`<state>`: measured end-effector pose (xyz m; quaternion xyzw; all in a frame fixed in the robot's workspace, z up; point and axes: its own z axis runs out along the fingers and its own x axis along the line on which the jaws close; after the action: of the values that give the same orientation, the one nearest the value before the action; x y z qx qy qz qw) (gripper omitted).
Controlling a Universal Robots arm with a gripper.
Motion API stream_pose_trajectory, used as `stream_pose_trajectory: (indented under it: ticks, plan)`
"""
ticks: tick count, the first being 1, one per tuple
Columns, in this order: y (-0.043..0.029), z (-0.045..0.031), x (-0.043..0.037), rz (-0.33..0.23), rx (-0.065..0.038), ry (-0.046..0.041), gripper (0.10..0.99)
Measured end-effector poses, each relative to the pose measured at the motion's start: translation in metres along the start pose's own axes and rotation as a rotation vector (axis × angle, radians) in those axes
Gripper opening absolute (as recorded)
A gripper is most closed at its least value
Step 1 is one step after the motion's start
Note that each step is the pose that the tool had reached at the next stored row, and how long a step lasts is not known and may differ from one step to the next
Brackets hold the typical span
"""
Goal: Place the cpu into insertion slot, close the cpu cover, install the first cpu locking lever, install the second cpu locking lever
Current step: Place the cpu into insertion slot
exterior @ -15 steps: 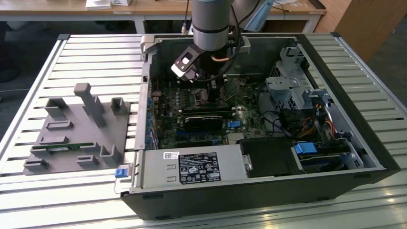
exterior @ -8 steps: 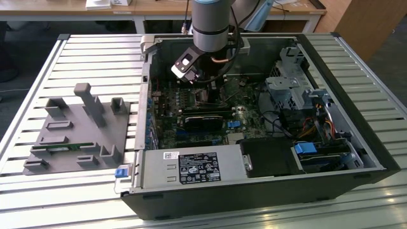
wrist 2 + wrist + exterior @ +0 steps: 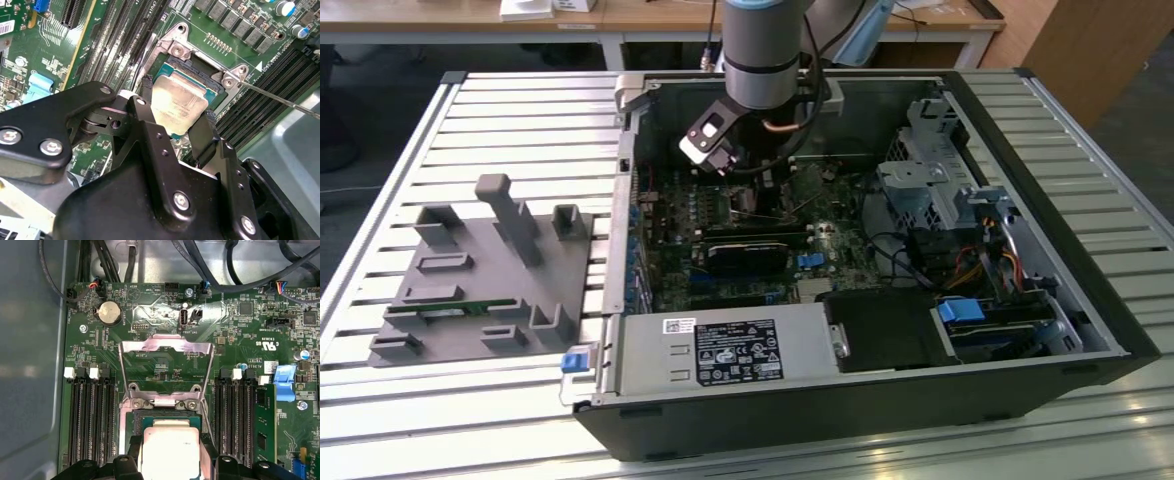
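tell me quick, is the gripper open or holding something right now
Gripper: closed on the chip, holding it by two opposite edges at the socket.

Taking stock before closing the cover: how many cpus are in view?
1: the cpu, in the gripper's jaws at the slot, with the cover open.

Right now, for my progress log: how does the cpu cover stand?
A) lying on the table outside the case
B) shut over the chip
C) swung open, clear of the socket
C: in the first wrist view the cpu cover stands swung open beyond the insertion slot, while the gripper grips the cpu over that slot.
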<state>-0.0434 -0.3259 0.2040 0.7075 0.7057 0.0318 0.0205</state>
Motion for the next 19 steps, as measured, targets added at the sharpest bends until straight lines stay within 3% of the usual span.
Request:
stream_pose_trajectory:
  ticks: [19]
  plan:
    - [0.0001, 0.0086, 0.0033, 0.000, 0.007, -0.0012, 0.537]
